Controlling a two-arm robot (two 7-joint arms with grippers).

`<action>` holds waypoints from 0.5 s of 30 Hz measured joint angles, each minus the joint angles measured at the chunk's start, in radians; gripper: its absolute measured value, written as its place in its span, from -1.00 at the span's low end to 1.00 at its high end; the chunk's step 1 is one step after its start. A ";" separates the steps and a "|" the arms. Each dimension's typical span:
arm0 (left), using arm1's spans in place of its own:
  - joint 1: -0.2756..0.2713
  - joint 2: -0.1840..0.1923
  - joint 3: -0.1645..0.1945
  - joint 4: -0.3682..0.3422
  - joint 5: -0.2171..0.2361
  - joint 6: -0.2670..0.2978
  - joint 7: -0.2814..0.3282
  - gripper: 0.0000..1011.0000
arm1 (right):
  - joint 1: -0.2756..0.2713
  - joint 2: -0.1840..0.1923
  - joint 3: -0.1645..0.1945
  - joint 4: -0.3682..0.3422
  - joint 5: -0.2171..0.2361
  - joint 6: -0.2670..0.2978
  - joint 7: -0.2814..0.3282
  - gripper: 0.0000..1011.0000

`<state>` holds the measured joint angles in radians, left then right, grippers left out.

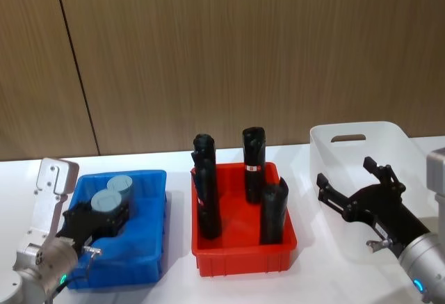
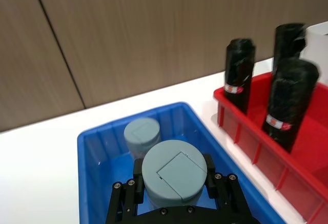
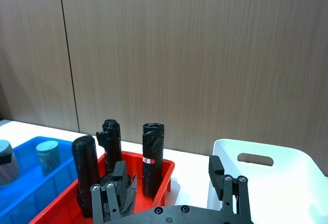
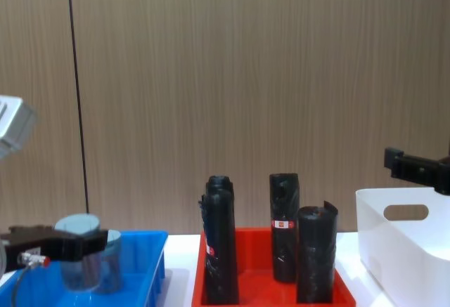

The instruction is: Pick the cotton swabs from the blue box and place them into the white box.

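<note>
Two swab jars with grey-blue lids stand in the blue box, at the robot's left on the tabletop. Near jar: upright, gripped by the left hand, which is closed on it with one finger at each side just under the lid. The side grip is judged to keep the lid uppermost and the jar level for carrying. Whether its base is off the box floor cannot be told. Far jar: upright, just behind the first, free of the hand. Left arm: low at the box's near-left corner, wrist behind the near wall, hand reaching forward about level. One red tray, between the two boxes, holds four black rolls upright. They are taller than the jars and stand across the straight line to the goal, so the carry likely calls for a lift above them or a pass to the other arm. One white box, at the right, is taller than the blue one. Right hand: fingers spread wide, holding nothing, poised at the white box's near-left side above its rim, seemingly waiting. Progress, as judged: early, with both jars in the blue box and the first pick in hand.
</note>
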<state>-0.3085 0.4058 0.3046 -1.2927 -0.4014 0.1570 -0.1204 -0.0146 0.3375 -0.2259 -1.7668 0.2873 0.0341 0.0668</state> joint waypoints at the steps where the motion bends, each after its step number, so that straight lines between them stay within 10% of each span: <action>1: 0.002 0.002 0.000 -0.007 0.004 -0.005 -0.006 0.32 | 0.000 0.000 0.000 0.000 0.000 0.000 0.000 0.98; 15: 0.010 0.034 -0.010 -0.091 0.064 -0.088 -0.153 0.32 | 0.000 0.000 0.000 0.000 0.000 0.000 0.000 0.98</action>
<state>-0.2985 0.4399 0.2947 -1.3838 -0.3374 0.0686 -0.2736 -0.0146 0.3375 -0.2259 -1.7668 0.2873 0.0341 0.0668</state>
